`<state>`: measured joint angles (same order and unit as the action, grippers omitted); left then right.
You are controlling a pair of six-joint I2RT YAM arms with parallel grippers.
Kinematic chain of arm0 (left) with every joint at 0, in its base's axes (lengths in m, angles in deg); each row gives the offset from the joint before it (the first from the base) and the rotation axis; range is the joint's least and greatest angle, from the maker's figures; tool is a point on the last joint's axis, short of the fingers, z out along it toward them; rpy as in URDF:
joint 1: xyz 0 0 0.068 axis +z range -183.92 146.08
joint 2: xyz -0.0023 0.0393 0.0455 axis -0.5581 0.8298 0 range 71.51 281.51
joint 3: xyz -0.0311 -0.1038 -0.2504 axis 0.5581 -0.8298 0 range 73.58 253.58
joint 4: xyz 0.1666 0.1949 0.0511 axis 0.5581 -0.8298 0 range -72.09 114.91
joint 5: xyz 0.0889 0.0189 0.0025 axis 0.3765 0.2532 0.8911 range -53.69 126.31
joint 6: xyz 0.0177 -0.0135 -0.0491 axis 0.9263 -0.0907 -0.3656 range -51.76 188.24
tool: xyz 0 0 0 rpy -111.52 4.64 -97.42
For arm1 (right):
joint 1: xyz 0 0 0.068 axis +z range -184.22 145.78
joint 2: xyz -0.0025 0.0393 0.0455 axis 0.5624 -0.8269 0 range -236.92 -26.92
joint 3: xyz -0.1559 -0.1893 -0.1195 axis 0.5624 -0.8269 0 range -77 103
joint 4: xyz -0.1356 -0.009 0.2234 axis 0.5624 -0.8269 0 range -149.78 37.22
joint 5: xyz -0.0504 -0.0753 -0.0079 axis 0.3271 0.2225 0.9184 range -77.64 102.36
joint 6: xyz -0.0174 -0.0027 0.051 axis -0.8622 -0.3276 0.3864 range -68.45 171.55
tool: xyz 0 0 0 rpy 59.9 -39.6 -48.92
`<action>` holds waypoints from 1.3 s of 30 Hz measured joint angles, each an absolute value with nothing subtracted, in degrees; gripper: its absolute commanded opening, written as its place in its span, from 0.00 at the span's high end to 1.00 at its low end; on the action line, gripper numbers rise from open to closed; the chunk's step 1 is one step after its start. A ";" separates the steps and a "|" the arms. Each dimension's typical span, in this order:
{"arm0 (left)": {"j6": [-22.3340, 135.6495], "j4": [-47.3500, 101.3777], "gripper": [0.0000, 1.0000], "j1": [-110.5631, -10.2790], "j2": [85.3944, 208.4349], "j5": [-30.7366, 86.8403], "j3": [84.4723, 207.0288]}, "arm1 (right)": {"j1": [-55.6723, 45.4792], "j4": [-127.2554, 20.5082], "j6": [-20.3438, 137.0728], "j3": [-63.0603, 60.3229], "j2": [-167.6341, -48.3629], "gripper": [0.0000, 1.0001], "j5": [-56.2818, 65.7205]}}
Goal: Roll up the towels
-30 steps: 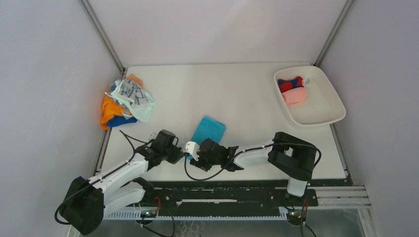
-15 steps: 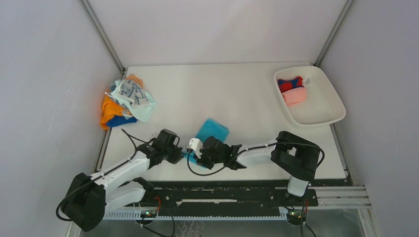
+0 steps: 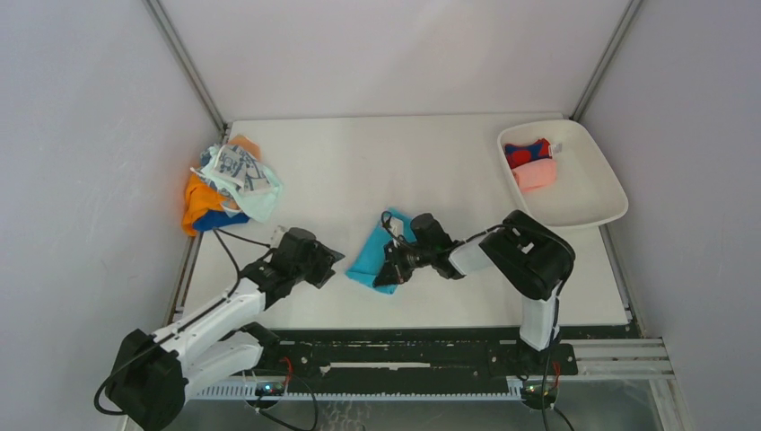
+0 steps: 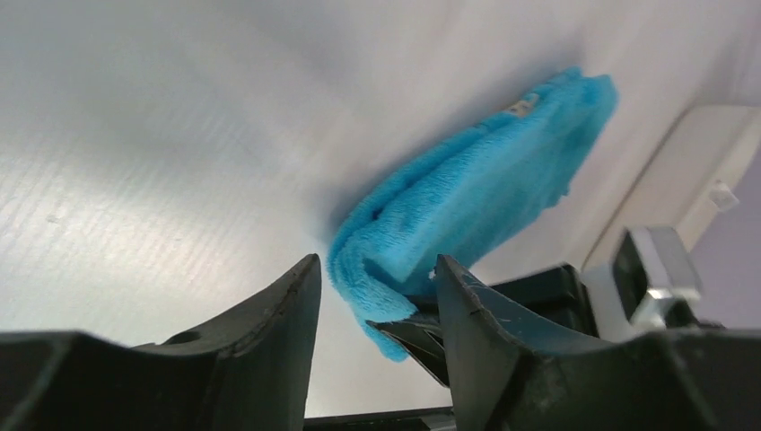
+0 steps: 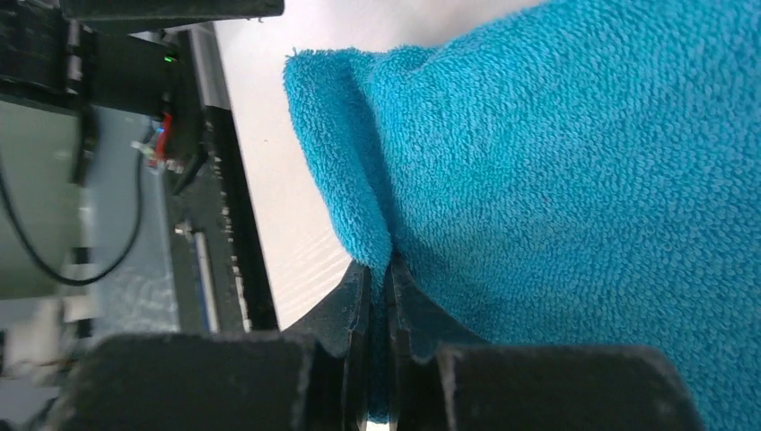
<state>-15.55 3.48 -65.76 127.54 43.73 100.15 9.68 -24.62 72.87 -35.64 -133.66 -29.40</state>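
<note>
A bright blue towel [image 3: 375, 248] lies folded near the table's middle. My right gripper [image 3: 389, 270] is shut on the towel's near edge, pinching a fold of the blue towel [image 5: 556, 171] between the tips of the right gripper [image 5: 386, 269]. My left gripper [image 3: 329, 260] stands just left of the towel, its jaws open. In the left wrist view the blue towel [image 4: 485, 180] curls just beyond the left gripper [image 4: 377, 274], and nothing sits between the jaws. More towels [image 3: 229, 184] in orange, mint, blue and printed white lie heaped at the far left.
A white tray [image 3: 588, 214] at the far right holds a red-and-blue rolled towel [image 3: 528, 153] and a pink one [image 3: 536, 175]. The black rail [image 3: 404, 355] runs along the near edge. Grey walls close in both sides.
My left gripper has opened and risen. My right gripper has shut on the towel's near edge and turned.
</note>
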 measured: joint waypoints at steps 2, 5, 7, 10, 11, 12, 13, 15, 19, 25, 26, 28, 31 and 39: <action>-14.63 4.68 0.39 -65.76 125.05 43.67 99.47 | 8.45 -20.66 77.61 -36.21 -135.60 1.00 -32.13; -13.63 6.39 0.36 -65.80 122.56 43.30 97.79 | 6.38 -13.82 85.02 -37.63 -138.60 1.00 -35.30; -13.50 7.52 0.35 -66.15 121.53 42.71 96.13 | 5.20 -9.82 89.55 -38.63 -140.34 1.00 -37.03; -13.56 8.55 0.34 -67.48 121.33 41.92 94.18 | 3.95 -6.08 94.47 -39.29 -142.22 1.00 -38.53; -13.63 8.88 0.34 -68.18 121.33 41.74 93.61 | 3.53 -4.99 96.15 -39.51 -142.84 1.00 -38.95; -13.65 9.42 0.35 -68.86 121.33 41.66 93.11 | 3.21 -4.20 97.66 -39.66 -143.27 1.00 -39.23; -13.67 9.75 0.35 -69.28 121.33 41.55 92.76 | 2.94 -3.55 98.92 -39.79 -143.58 1.00 -39.41; -13.74 10.74 0.35 -69.82 121.13 41.50 91.86 | 2.44 -2.45 101.39 -39.86 -144.15 1.00 -39.67; -14.17 11.76 0.35 -69.91 118.21 41.50 89.24 | 1.72 -0.97 104.83 -39.86 -145.09 1.00 -40.30; -14.24 14.32 0.34 -70.04 115.04 40.83 86.68 | 1.41 0.06 107.01 -39.86 -145.59 1.00 -40.33; -14.22 15.13 0.34 -70.17 115.67 40.52 86.47 | 1.39 0.15 107.14 -39.86 -145.66 1.00 -40.33; -14.20 17.18 0.34 -70.54 117.86 40.00 86.42 | 1.37 0.19 107.43 -39.86 -145.68 1.00 -40.28; -14.20 20.66 0.34 -71.13 123.67 39.06 86.47 | 1.33 0.26 107.69 -39.86 -145.74 1.00 -40.28; -14.70 29.73 0.39 -71.72 133.99 37.72 88.32 | 1.28 0.45 107.91 -39.86 -145.85 1.00 -40.37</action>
